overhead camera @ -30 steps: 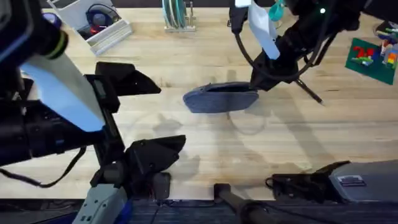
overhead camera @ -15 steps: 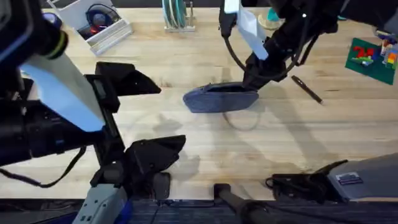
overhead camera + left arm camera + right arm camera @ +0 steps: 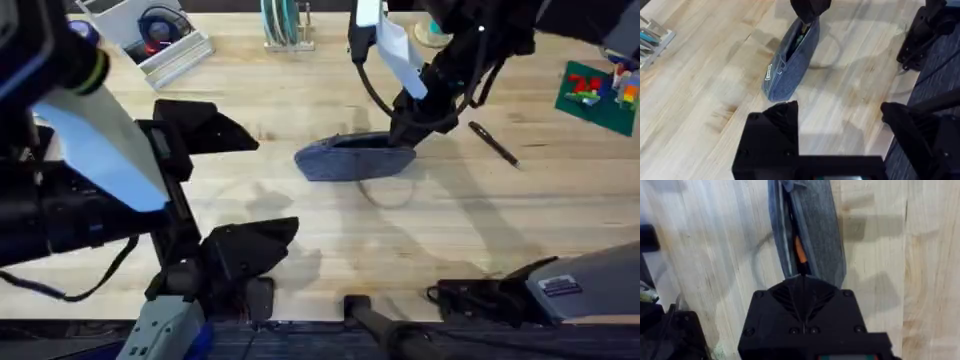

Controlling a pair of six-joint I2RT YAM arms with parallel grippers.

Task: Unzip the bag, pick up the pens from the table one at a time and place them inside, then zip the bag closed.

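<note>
Right gripper (image 3: pixel 405 130) sits at the bag's (image 3: pixel 355 158) open end mid-table, fingers together, grip on zipper unclear; risk: one pen (image 3: pixel 494 143) on the table (image 3: pixel 300 90) outside; zipping now strands it.

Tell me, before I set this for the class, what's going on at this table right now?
The right gripper is down at one end of the grey-blue bag, its fingers closed together at the zipper opening. The bag is partly open, and something orange shows inside it. One dark pen lies on the table to the right of the bag, not yet picked up. The left gripper is open and holds nothing, over the left side of the table, away from the bag.
</note>
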